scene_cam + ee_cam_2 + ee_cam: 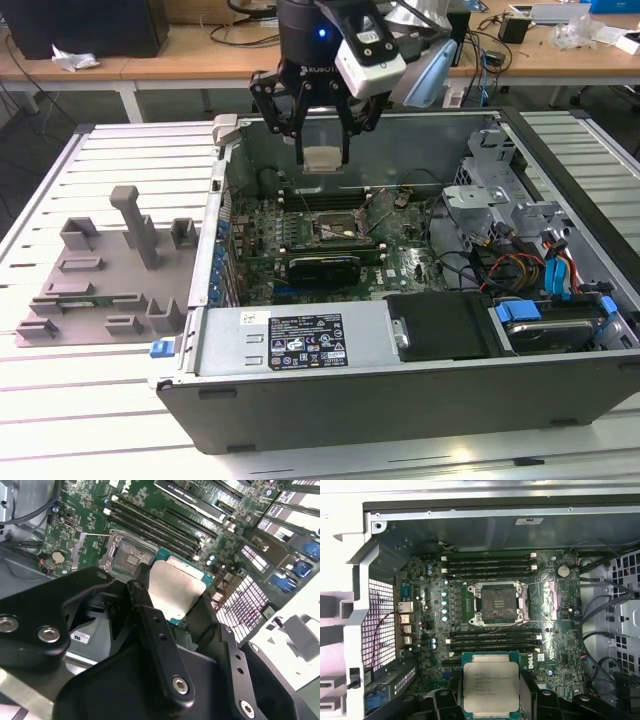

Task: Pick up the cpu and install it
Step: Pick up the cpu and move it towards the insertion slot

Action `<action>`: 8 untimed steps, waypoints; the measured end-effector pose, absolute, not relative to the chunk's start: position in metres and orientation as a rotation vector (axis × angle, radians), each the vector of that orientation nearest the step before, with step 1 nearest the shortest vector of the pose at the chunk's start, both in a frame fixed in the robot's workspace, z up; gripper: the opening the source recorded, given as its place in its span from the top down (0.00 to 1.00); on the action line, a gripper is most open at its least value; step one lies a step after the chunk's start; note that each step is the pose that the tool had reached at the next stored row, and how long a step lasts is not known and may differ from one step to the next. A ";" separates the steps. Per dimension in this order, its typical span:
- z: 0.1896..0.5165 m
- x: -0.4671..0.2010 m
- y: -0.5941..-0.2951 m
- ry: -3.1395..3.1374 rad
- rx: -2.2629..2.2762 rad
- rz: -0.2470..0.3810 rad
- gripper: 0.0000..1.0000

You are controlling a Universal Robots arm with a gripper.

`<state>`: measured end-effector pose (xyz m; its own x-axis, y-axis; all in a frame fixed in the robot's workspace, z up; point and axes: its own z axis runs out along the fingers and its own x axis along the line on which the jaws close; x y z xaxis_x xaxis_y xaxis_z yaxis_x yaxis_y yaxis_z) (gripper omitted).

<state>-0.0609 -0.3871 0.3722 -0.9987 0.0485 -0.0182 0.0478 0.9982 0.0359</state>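
The cpu [323, 161] is being gripped by the end effector [322, 150] and is being held in the air above the open computer case [420, 400], well clear of the motherboard [400, 262] below. Its two opposite edges are being clamped between the dark fingers [141, 587], which are closed on it.

In both wrist views the chip is being carried flat and level, with its pale metal top [490, 686] facing up towards the wrist and its green rim showing round the edge. The cpu [172, 592] is so nearly square that no long axis can be called with confidence. Its sides are being kept roughly parallel to the memory slots [492, 637].

In the exterior view the arm is being held upright, with the wrist pointing straight down and the fingers hanging vertically over the far side of the case. The socket [497, 601] is lying open on the board with its metal frame folded aside. In the first wrist view it is being seen apart from the chip, with a bank of memory slots between the two.

On the exterior view's left, the grey fixture tray [100, 270] is resting on the slatted counter [120, 410] beside the case.
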 end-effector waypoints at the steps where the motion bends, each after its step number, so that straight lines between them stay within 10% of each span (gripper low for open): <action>1: 0.370 -0.061 -0.387 3.121 0.075 0.055 0.46; 8: 0.347 -0.060 -0.387 3.121 0.075 0.055 0.46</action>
